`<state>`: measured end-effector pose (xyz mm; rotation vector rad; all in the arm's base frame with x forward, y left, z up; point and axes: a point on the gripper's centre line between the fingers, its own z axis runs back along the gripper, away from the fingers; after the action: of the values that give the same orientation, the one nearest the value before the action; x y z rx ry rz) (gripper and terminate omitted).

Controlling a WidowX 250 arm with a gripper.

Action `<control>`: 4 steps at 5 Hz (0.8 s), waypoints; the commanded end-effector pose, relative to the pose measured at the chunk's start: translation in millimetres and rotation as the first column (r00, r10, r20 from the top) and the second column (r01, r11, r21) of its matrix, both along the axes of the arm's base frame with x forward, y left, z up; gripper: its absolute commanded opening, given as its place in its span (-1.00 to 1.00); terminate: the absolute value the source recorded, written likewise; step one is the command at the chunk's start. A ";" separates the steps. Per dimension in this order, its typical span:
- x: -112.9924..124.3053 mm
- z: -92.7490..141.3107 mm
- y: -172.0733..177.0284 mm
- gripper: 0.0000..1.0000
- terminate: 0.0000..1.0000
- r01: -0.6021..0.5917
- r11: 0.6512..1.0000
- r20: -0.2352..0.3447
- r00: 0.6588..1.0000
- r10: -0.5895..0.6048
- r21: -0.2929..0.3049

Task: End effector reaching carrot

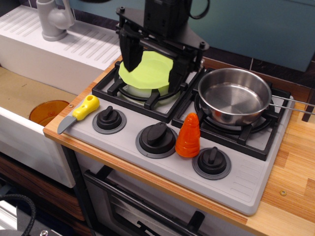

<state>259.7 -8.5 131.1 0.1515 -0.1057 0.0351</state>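
The carrot (pixel 188 136) is a glossy orange ridged cone. It stands upright on the grey stove front, between the middle knob (pixel 156 137) and the right knob (pixel 212 160). My black gripper (pixel 153 77) hangs over the left burner, above the green plate (pixel 147 70). Its two prongs point down, spread wide apart, with nothing between them. It is up and to the left of the carrot, well apart from it.
A steel pan (pixel 235 96) sits on the right burner, its handle running off to the right. A yellow-handled toy knife (pixel 78 112) lies at the stove's left edge. A sink (pixel 29 96) with a grey faucet (pixel 53 19) lies to the left.
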 end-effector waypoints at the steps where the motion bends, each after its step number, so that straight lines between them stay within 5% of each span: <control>1: -13.8 -4.2 -33.5 1.00 -1.00 -0.029 1.000 0.115 0.993 0.029 0.000; 4: -5.3 -36.5 -39.9 1.00 -1.00 -0.032 0.999 0.194 0.980 0.032 0.000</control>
<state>248.4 -47.5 88.3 0.1566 -0.2751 0.0744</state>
